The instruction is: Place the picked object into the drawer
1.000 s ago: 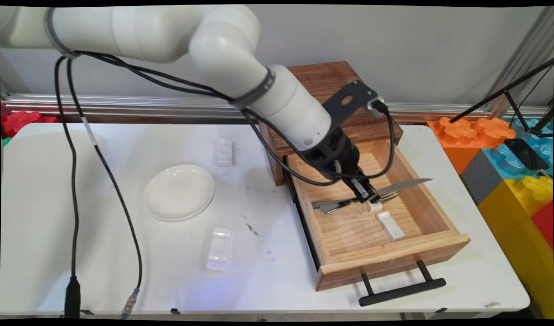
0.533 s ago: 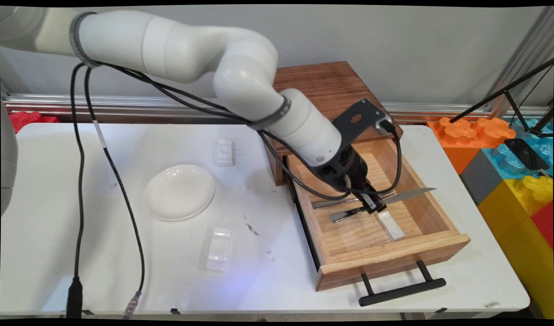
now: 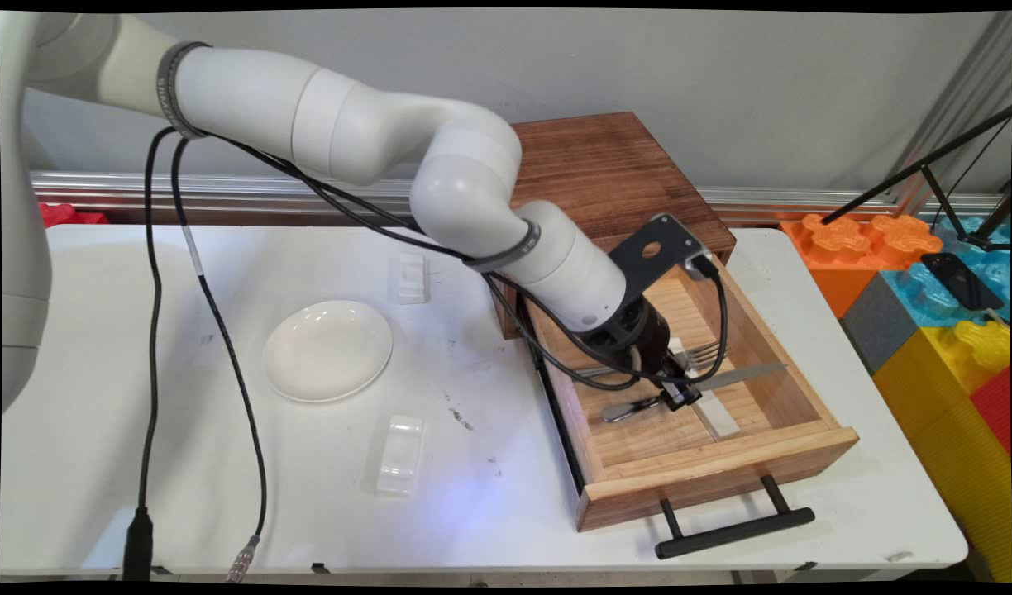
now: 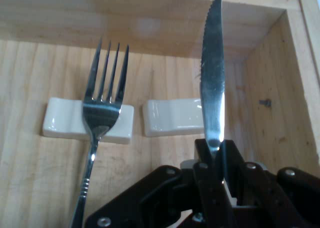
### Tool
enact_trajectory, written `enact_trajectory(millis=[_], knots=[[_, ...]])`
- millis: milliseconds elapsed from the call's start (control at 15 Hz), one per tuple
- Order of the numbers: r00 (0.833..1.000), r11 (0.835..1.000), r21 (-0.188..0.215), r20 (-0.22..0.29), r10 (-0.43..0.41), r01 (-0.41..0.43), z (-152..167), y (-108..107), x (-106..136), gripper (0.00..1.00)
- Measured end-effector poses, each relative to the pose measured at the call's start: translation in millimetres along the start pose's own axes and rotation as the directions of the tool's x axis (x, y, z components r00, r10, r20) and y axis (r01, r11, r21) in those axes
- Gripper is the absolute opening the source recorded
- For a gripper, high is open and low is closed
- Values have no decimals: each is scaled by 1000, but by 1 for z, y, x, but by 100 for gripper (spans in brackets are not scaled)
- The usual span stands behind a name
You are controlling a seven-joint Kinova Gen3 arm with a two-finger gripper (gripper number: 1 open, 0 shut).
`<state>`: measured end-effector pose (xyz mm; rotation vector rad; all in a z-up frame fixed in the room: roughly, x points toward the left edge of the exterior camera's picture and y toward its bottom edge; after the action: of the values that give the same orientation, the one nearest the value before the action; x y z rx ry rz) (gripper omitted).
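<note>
My gripper (image 3: 681, 397) is low inside the open wooden drawer (image 3: 721, 475), shut on a serrated table knife (image 3: 746, 374). The knife's blade points toward the drawer's right wall and its handle sticks out to the left. In the hand view the knife (image 4: 212, 87) rises from between my gripper's (image 4: 216, 150) fingers, in front of a white cutlery rest (image 4: 172, 119). A fork (image 4: 105, 107) lies to its left with its neck on a second white rest (image 4: 60, 119). In the main view the fork (image 3: 704, 354) lies just beyond the knife, and one rest (image 3: 718, 416) lies under the blade.
The drawer belongs to a dark wooden cabinet (image 3: 605, 165) and its black handle (image 3: 733, 533) juts toward the table's near edge. A white plate (image 3: 327, 349), a clear plastic piece (image 3: 400, 453) and a small white rest (image 3: 411, 277) lie to the left. Coloured blocks (image 3: 952, 289) stand at the right.
My gripper has moved down and toward the drawer's front with the knife in it. The blade has sunk close to the rest. The fork stays behind on its own rest.
</note>
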<state>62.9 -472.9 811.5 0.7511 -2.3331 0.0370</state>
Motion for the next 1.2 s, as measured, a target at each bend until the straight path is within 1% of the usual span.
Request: enact_trajectory(millis=[600, 1200], knots=[[1000, 1000, -2, 6, 1, -1, 22, 1, -14, 0], [1000, 1000, -6, 6, 24, -24, 32, 1, -21, 0]])
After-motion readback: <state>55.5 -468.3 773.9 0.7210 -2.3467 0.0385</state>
